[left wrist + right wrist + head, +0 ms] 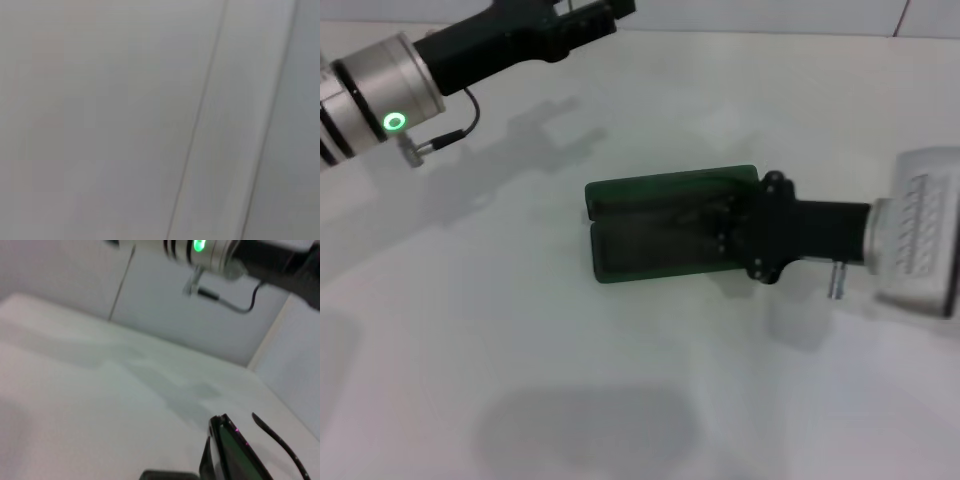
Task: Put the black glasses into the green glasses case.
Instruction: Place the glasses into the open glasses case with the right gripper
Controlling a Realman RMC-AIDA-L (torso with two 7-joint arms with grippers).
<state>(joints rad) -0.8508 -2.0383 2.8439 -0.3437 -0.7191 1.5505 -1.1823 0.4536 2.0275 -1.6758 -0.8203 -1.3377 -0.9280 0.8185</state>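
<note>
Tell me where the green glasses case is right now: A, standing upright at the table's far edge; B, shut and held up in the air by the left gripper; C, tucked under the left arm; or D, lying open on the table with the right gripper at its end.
D: the head view shows the green glasses case lying open on the white table, with the right gripper at its right end.

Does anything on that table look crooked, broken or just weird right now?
Nothing looks broken or spilled. The green glasses case lies open on the white table, with the right claw at its end. The black glasses show only partly. The left claw hangs far back.
</note>
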